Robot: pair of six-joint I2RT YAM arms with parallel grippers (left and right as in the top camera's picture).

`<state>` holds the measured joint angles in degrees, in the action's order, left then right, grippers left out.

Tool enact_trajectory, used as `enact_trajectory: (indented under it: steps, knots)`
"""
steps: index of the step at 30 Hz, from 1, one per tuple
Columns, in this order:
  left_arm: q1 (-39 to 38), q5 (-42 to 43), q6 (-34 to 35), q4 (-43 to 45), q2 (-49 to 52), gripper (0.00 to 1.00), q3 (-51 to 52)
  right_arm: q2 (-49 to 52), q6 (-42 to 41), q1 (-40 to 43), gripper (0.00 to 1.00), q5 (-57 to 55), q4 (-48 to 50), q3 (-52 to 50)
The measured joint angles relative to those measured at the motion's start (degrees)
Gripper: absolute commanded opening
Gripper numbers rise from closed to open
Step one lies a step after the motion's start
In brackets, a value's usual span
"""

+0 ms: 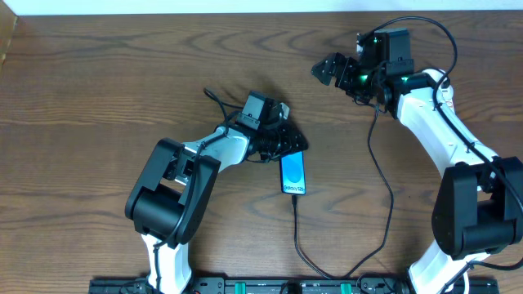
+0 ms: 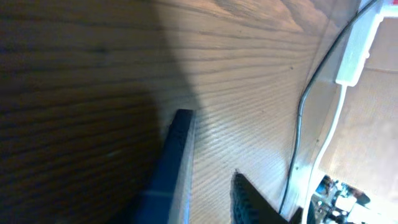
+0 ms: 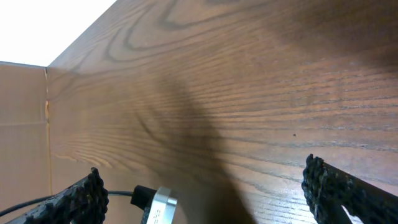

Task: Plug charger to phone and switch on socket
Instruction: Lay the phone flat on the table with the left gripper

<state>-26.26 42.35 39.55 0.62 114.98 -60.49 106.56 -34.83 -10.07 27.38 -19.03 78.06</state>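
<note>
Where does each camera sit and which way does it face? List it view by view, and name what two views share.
Overhead: fixed above the table, looking straight down; both arms show, left gripper at the phone, right gripper apart at upper right.
Left wrist: on the left arm, looking along the tabletop at the phone's edge; one own finger shows.
Right wrist: on the right arm, angled down at the wood; both own fingers show, spread wide.
Shared: overhead and left wrist both show the phone.
</note>
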Motion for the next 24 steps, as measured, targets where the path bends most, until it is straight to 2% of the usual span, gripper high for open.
enact_trajectory:
  steps: [3, 10, 14, 24]
  knots:
    - [0.0, 0.9, 0.1, -0.3, -0.2, 0.57, -0.5, 0.0, 0.1, 0.0, 0.99, 0.0, 0.0, 0.0]
    - [-0.1, -2.2, 0.1, -5.8, -1.4, 0.58, -1.7, 0.0, 0.4, 0.0, 0.99, 0.0, -0.2, 0.0]
    - [-0.1, -4.7, 0.1, -8.1, -2.1, 0.62, -2.0, 0.0, 0.6, 0.0, 0.99, 0.0, -0.3, 0.0]
    - [-0.2, -6.6, 0.1, -8.8, -2.6, 0.62, -2.3, 0.0, 0.8, 0.0, 0.99, 0.0, -0.5, 0.0]
